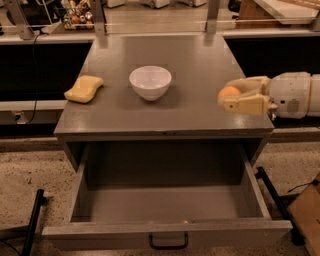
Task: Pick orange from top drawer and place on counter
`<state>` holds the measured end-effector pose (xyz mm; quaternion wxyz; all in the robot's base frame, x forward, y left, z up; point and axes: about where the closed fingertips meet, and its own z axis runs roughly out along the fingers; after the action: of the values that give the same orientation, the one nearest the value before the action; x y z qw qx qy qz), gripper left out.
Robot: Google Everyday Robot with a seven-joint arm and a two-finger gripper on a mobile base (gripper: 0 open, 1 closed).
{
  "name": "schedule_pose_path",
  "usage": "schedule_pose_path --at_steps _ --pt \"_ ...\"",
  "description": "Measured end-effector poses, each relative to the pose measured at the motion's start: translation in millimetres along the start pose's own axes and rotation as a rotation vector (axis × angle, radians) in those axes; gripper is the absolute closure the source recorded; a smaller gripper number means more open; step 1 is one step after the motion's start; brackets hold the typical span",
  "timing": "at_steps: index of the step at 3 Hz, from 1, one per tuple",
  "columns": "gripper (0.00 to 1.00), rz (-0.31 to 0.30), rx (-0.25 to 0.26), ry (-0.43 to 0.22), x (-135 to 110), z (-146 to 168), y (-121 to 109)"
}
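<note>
The orange (228, 93) is a small round fruit held between my gripper's pale fingers (247, 103). My gripper (227, 95) is shut on it and reaches in from the right, above the right part of the grey counter (195, 65). I cannot tell whether the orange touches the counter. The top drawer (167, 200) is pulled wide open below the counter, its grey box showing nothing inside, with a black handle (168, 244) on its front panel.
A white bowl (150, 82) stands mid-counter. A yellow sponge (83, 88) lies at the counter's left edge. Metal posts (212, 15) rise at the back. A black leg (32, 222) stands at lower left, a cardboard box (307, 215) at lower right.
</note>
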<state>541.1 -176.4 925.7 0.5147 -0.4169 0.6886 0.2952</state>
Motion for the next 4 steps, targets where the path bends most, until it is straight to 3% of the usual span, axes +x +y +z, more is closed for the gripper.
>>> schedule_pose_path --at_steps 2,4 --pt "1.0 0.118 0.076 0.06 3.6 50.2 -42.9" --pt "1.0 0.171 0.114 0.148 41.3 73.6 -58.5"
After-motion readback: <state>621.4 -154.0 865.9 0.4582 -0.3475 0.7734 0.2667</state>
